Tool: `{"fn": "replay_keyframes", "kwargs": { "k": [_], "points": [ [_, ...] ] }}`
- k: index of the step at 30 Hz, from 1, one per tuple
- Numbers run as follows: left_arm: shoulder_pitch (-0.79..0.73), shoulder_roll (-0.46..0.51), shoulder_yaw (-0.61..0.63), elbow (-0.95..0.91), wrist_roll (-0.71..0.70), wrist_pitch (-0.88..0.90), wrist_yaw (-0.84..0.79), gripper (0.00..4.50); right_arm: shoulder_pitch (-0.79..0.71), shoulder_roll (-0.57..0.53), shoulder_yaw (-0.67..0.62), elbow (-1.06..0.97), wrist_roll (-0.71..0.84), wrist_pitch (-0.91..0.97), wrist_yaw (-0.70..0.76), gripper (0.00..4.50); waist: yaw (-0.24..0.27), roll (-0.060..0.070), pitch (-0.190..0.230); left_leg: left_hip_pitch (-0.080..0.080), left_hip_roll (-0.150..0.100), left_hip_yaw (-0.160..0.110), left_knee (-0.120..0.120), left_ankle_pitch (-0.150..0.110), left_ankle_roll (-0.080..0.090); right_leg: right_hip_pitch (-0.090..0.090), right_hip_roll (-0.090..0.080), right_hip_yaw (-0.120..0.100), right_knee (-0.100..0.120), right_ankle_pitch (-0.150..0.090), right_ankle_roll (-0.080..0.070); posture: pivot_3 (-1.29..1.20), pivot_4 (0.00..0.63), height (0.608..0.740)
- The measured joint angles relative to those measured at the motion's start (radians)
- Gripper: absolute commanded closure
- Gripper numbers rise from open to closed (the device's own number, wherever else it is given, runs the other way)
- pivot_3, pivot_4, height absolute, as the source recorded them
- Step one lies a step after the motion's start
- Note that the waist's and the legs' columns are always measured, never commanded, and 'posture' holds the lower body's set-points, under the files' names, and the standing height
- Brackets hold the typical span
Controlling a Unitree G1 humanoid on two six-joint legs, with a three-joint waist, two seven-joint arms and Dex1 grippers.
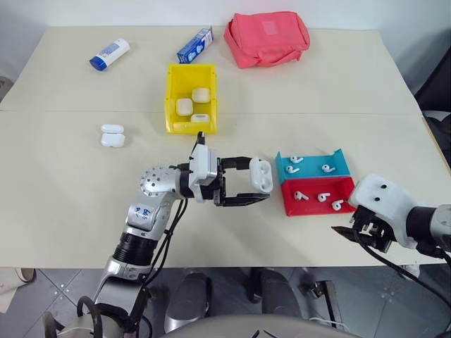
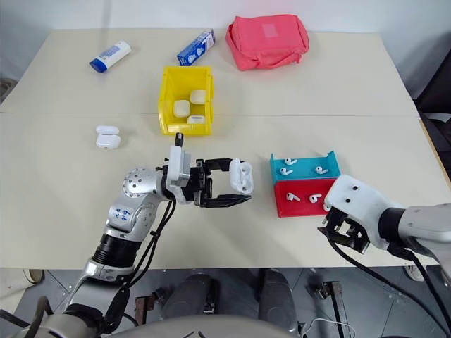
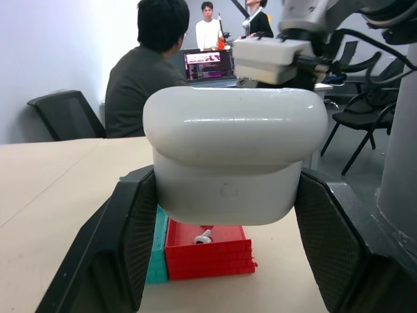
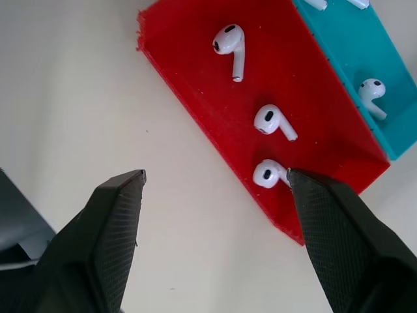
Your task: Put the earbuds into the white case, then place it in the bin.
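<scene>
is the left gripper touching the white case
Touching. The left wrist view shows the white case pinched between both fingers of the left gripper, each pad pressed against its sides.

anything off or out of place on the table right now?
Nothing spilled or damaged. One white case lies alone on the table left of the yellow bin, lid open, while three others sit inside it. The left gripper holds another case, also open; the earbuds lie in their trays.
</scene>
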Motion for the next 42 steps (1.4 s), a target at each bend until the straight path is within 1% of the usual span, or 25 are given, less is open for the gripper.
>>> {"fn": "replay_keyframes", "kwargs": {
  "k": [2, 5, 8, 14, 21, 24, 29, 34, 42],
  "points": [
    [0.008, 0.000, -0.002, -0.004, 0.000, 0.000, 0.005, 1.72, -0.023, -0.020, 0.044, 0.023, -0.020, -0.034, 0.003, 2.18, -0.001, 0.000, 0.000, 0.000, 0.000, 0.000, 0.000, 0.000, 0.000, 0.000, 0.000, 0.000, 0.000, 0.000, 0.000, 0.00, 0.150, 0.740],
    [0.016, 0.000, -0.007, -0.004, 0.000, 0.003, 0.012, 1.72, -0.049, -0.034, 0.094, 0.055, -0.046, -0.078, 0.010, 2.18, 0.000, 0.000, 0.000, 0.000, 0.000, 0.000, 0.000, 0.000, 0.000, 0.000, 0.000, 0.000, 0.000, 0.000, 0.000, 0.00, 0.150, 0.740],
    [0.016, -0.001, -0.008, -0.005, -0.001, 0.003, 0.015, 1.72, -0.066, -0.074, 0.156, 0.093, -0.087, -0.145, 0.037, 2.18, -0.001, 0.000, 0.000, 0.000, 0.000, 0.000, 0.000, 0.000, 0.000, 0.000, 0.000, 0.000, -0.001, -0.001, -0.001, 0.00, 0.150, 0.740],
    [0.018, -0.001, -0.010, -0.008, -0.002, 0.003, 0.016, 1.72, -0.128, -0.144, 0.286, 0.218, -0.211, -0.380, 0.149, 2.18, -0.004, 0.001, 0.000, 0.000, 0.000, 0.000, 0.000, 0.000, 0.000, -0.001, 0.000, 0.000, -0.001, 0.000, -0.001, 0.00, 0.150, 0.740],
    [0.024, -0.001, -0.014, -0.019, -0.002, 0.005, 0.024, 1.72, -0.233, -0.148, 0.416, 0.388, -0.371, -0.660, 0.281, 2.18, -0.007, 0.001, 0.000, 0.000, 0.000, 0.000, 0.000, 0.000, -0.001, -0.001, 0.000, 0.000, 0.000, 0.000, 0.000, 0.00, 0.150, 0.740],
    [0.027, -0.001, -0.016, -0.033, -0.002, 0.007, 0.027, 1.72, -0.322, -0.100, 0.454, 0.445, -0.395, -0.691, 0.325, 2.18, -0.012, 0.001, 0.000, 0.000, 0.001, 0.000, 0.000, 0.000, -0.001, 0.000, 0.000, 0.000, 0.000, 0.000, 0.000, 0.00, 0.150, 0.740],
    [0.030, 0.001, -0.019, -0.037, -0.002, 0.009, 0.035, 1.72, -0.432, -0.007, 0.512, 0.489, -0.408, -0.648, 0.370, 2.18, -0.018, 0.002, 0.000, 0.000, 0.001, -0.001, 0.000, 0.000, -0.003, 0.000, 0.000, -0.001, 0.000, 0.000, 0.000, 0.00, 0.150, 0.740],
    [0.031, 0.001, -0.020, -0.038, -0.002, 0.010, 0.038, 1.72, -0.478, 0.044, 0.552, 0.522, -0.428, -0.635, 0.407, 2.18, -0.021, 0.002, 0.000, 0.000, 0.001, -0.001, 0.000, 0.000, -0.003, 0.000, 0.000, -0.001, 0.000, 0.000, 0.000, 0.00, 0.150, 0.740],
    [0.038, 0.003, -0.022, -0.046, -0.003, 0.012, 0.043, 1.72, -0.523, 0.096, 0.610, 0.594, -0.509, -0.683, 0.448, 2.18, -0.027, 0.003, 0.000, 0.000, 0.001, -0.001, 0.000, 0.000, -0.004, 0.000, 0.000, -0.002, 0.000, 0.000, 0.000, 0.00, 0.150, 0.740]
  ]
}}
